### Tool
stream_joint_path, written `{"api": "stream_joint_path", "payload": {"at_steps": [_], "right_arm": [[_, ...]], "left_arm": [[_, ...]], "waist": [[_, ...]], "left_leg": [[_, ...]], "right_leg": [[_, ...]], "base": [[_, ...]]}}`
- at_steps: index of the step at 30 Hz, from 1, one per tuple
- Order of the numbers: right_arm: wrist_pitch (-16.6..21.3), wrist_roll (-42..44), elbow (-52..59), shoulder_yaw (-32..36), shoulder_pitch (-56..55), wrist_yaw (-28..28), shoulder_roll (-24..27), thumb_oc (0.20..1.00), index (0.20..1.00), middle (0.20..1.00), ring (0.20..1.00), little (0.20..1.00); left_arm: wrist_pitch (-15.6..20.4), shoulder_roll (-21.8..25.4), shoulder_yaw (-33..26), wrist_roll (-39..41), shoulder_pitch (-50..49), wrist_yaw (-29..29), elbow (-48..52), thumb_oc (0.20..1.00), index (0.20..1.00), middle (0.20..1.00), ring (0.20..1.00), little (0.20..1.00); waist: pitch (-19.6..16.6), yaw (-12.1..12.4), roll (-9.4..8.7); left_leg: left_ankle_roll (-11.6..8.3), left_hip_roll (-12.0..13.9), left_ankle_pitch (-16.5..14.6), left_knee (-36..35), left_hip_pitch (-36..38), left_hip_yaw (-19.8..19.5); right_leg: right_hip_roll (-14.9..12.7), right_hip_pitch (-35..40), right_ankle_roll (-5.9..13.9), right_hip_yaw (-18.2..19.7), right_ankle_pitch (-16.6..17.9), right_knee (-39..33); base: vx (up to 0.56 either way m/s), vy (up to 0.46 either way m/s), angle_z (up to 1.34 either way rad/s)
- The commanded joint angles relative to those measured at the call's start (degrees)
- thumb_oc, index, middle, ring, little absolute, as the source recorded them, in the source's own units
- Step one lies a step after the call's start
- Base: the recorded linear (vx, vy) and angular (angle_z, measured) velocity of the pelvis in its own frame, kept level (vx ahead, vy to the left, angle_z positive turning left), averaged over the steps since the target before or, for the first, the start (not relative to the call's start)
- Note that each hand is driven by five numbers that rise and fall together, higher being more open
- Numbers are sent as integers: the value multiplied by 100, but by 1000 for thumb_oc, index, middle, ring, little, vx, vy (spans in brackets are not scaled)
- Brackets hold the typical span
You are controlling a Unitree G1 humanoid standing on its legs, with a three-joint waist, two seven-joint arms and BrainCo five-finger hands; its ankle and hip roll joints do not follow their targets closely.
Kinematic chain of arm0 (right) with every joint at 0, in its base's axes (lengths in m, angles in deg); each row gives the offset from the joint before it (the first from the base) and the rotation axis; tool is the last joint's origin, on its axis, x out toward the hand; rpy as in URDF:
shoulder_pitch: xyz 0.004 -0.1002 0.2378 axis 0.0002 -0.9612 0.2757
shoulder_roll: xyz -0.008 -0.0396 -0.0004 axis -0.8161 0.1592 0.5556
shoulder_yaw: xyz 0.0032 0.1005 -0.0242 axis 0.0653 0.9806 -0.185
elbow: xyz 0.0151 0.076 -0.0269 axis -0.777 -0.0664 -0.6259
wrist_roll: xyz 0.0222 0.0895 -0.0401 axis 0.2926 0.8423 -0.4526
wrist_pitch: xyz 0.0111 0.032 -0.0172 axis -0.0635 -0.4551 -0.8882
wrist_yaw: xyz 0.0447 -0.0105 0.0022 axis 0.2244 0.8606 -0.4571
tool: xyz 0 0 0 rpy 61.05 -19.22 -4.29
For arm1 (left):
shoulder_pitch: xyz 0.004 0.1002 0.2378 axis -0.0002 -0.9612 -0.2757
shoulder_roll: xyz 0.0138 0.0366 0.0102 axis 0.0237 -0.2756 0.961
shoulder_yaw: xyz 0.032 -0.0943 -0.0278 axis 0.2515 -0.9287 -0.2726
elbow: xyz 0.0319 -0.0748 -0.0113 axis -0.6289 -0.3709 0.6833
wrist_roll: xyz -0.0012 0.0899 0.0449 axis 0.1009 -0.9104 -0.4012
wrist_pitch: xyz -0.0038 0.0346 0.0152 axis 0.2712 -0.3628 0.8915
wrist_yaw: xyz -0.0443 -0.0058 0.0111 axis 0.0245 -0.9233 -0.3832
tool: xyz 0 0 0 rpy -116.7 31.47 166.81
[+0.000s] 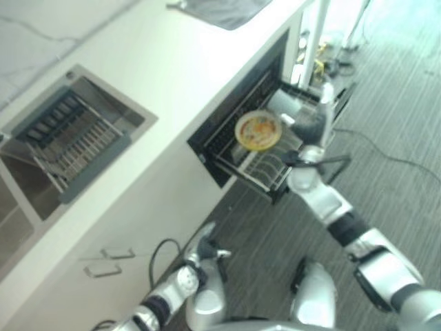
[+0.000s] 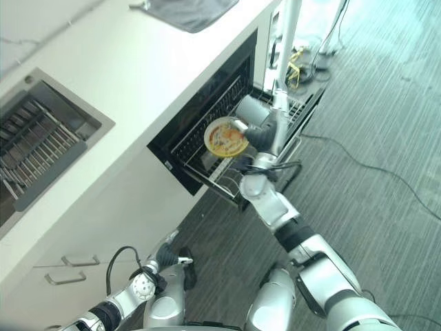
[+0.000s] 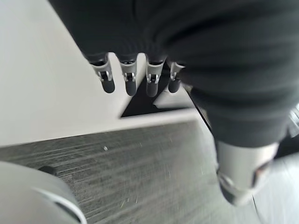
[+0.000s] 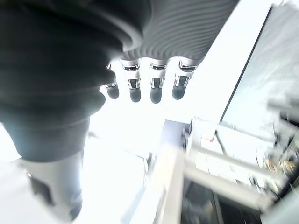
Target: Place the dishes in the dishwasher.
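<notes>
The left hand [image 1: 205, 243] hangs low beside the bench [image 1: 172, 76], fingers [image 3: 127, 80] straight and empty. The plate [image 2: 225, 136] lies face up on the dishwasher rack [image 2: 227, 172], just left of the right hand [image 2: 260, 135], whose fingers [image 4: 155, 88] look straight.

A white counter [image 1: 179, 76] ran diagonally across the head views, with a sink [image 1: 41, 176] sunk into it and a grey rack [image 1: 72, 141] resting inside the sink. A grey cloth [image 2: 186, 12] lay on the counter's far end. Below the counter the dishwasher [image 1: 231, 127] stood open, its wire rack [image 1: 265, 169] pulled out over the floor [image 1: 386, 103]. A yellow plate [image 1: 258, 131] lay in that rack, face up. The floor was dark and striped; cables [image 1: 386, 155] trailed across it near the dishwasher.
</notes>
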Motion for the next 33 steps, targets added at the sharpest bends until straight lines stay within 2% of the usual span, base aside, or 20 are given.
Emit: {"api": "stream_joint_path", "payload": {"at_steps": [1,3,4,6,7,9,13,15,17,19,23,27,30,32,33], "right_arm": [[439,178,435,439,373,-242,208,1000,1000,1000,1000,1000],[517,73,807,845,-127,-297,493,1000,1000,1000,1000,1000],[737,104,948,1012,-331,-532,601,1000,1000,1000,1000,1000],[966,545,1340,1419,-880,-1143,904,1000,1000,1000,1000,1000],[1082,995,1514,1840,-1405,-1300,1094,1000,1000,1000,1000,1000],[1184,1289,1428,2100,-1666,-1391,1123,1000,1000,1000,1000,1000],[1417,2006,827,2572,-2151,-1624,851,1000,1000,1000,1000,1000],[1483,2643,119,2781,-2251,-1805,561,1000,1000,1000,1000,1000],[1519,3307,-613,2866,-2209,-2038,341,1000,1000,1000,1000,1000],[1626,3806,-1434,2784,-2105,-2458,163,1000,1000,1000,1000,1000],[1500,4365,-2304,2466,-1783,-3005,-6,1000,1000,1000,1000,1000],[1309,4885,-3091,2082,-1079,-3676,-103,1000,1000,1000,1000,1000],[1010,5218,-3478,1890,-510,-4205,-133,1000,1000,1000,1000,1000],[891,5367,-4017,1782,27,-4827,-97,1000,1000,1000,1000,1000],[883,5382,-4107,1768,116,-4946,-89,1000,1000,1000,1000,1000]], "left_arm": [[-118,24,149,744,-153,-516,-92,1000,1000,1000,1000,1000],[-118,-98,-241,1166,-420,-706,-388,1000,1000,1000,1000,1000],[-121,-126,-401,1190,-503,-765,-459,1000,1000,1000,1000,1000],[-156,-151,-751,1135,-681,-888,-587,1000,1000,1000,1000,1000],[-277,-130,-964,1120,-818,-1008,-625,1000,1000,1000,1000,1000],[-378,-124,-1026,1099,-900,-1089,-620,1000,1000,1000,1000,1000],[-583,-133,-1033,928,-1065,-1227,-707,1000,1000,1000,1000,1000],[-780,-131,-887,747,-1058,-1303,-787,1000,1000,1000,1000,1000],[-826,-102,-700,627,-1008,-1328,-842,1000,1000,1000,1000,1000],[-970,-49,-488,510,-920,-1460,-824,1000,1000,1000,1000,1000],[-1056,79,-160,477,-788,-1608,-728,1000,1000,1000,1000,1000],[-1046,177,107,585,-501,-1720,-611,1000,1000,1000,1000,1000],[-1059,211,224,738,-259,-1694,-478,1000,1000,1000,1000,1000],[-960,238,332,800,-120,-1656,-332,1000,1000,1000,1000,1000],[-951,239,347,811,-92,-1656,-311,1000,1000,1000,1000,1000]], "waist": [[193,95,-118],[-56,11,-180],[-141,-14,-202],[-360,-89,-256],[-542,-168,-304],[-619,-190,-326],[-767,-230,-363],[-808,-225,-368],[-820,-157,-348],[-817,-65,-305],[-721,113,-225],[-433,336,-118],[-159,449,-45],[95,587,65],[127,609,83]], "left_leg": [[32,77,-365,97,337,-37],[-9,84,-300,-162,597,12],[-16,85,-289,-227,676,21],[-48,127,-258,-333,824,67],[-53,159,-247,-420,961,118],[-47,155,-252,-464,1036,136],[10,112,-309,-496,1186,171],[43,110,-356,-453,1261,203],[66,95,-367,-464,1311,208],[96,46,-373,-491,1345,158],[134,-24,-442,-284,1156,-36],[126,-54,-490,58,653,-328],[76,-40,-440,195,288,-482],[45,-30,-392,379,-78,-647],[40,-33,-385,407,-131,-670]], "right_leg": [[-200,620,145,-193,712,-857],[-78,888,188,-201,785,-1192],[-37,970,200,-198,805,-1294],[40,1112,241,-198,827,-1462],[92,1225,278,-200,835,-1579],[119,1301,291,-216,837,-1642],[183,1441,292,-233,782,-1690],[205,1531,266,-274,738,-1676],[210,1604,263,-340,718,-1665],[226,1675,254,-407,679,-1647],[174,1588,207,-491,548,-1370],[-30,1256,194,-602,507,-998],[-165,982,199,-629,511,-818],[-319,663,190,-623,498,-544],[-343,611,189,-619,492,-497]], "base": [[159,-124,-12],[150,-124,-6],[109,-95,1],[133,-128,-9],[121,-135,-5],[58,-97,-5],[72,-82,-3],[110,-102,2],[107,-106,6],[135,-80,9],[96,-16,24],[-24,22,34],[-134,47,36],[-151,102,18],[-74,86,15]]}}
